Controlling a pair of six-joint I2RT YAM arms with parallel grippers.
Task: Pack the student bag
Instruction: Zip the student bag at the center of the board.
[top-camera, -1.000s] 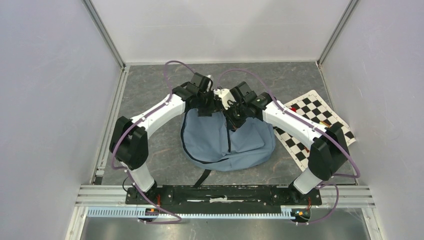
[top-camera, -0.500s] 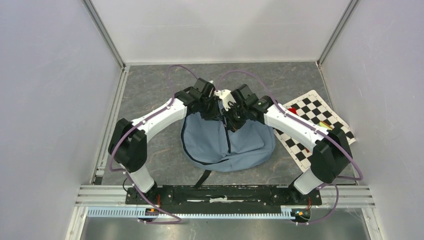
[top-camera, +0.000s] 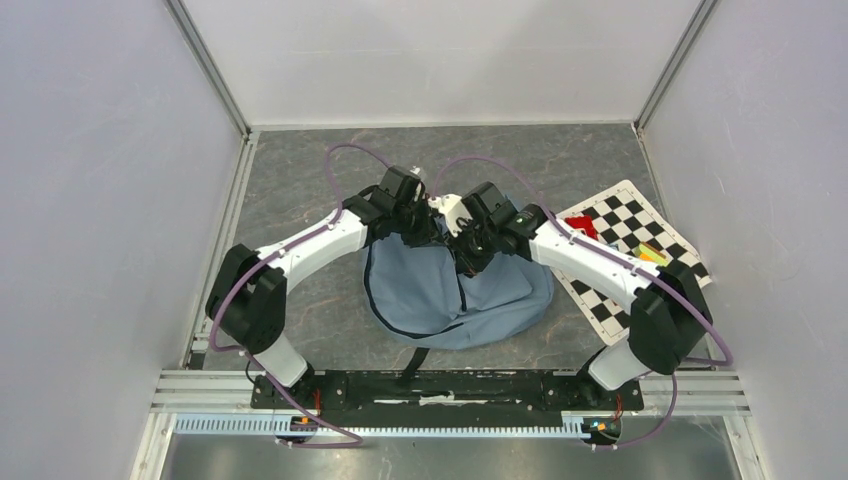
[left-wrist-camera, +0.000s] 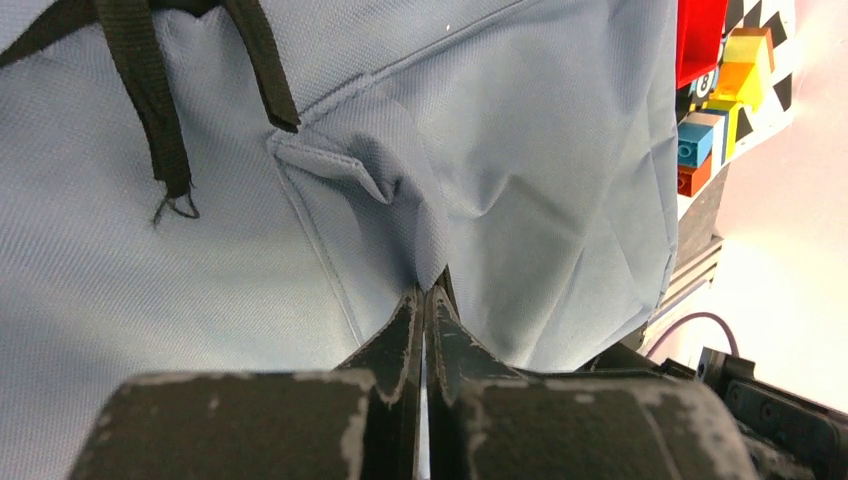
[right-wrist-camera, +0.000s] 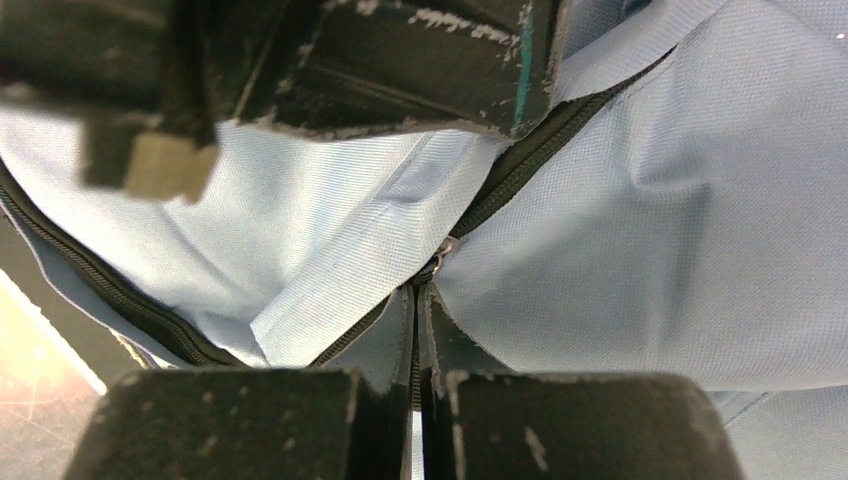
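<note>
Top external view shows the student bag (top-camera: 455, 290) lying flat on the table (top-camera: 300, 180), spread out below and nearward of the 2 tools, which meet over its far edge. The left gripper (top-camera: 420, 232) and right gripper (top-camera: 466, 256) come down close beside each other, and a checkerboard mat (top-camera: 640, 215) sits off to the outer side of the right one. Left wrist view shows its 2 jaws pressed together on a raised fold (left-wrist-camera: 400, 190) of the grey-blue cloth, the pinch right at the tips. A black strap (left-wrist-camera: 150, 90) hangs beyond the fingers to their left, and coloured blocks (left-wrist-camera: 715, 130) lie on the mat well off to their right. This grip seems meant to anchor the soft fabric so it stays taut and does not slide with a pull. Right wrist view shows its jaws closed too, apparently clamped on the small metal zipper pull (right-wrist-camera: 440, 250) at their tips. From there the black zipper (right-wrist-camera: 540, 140) runs away ahead and to the right. A dark body just past the tips is likely the other arm, which fits a brace-and-pull pairing for working the zipper. Whether the compartment is open, I cannot tell.
</note>
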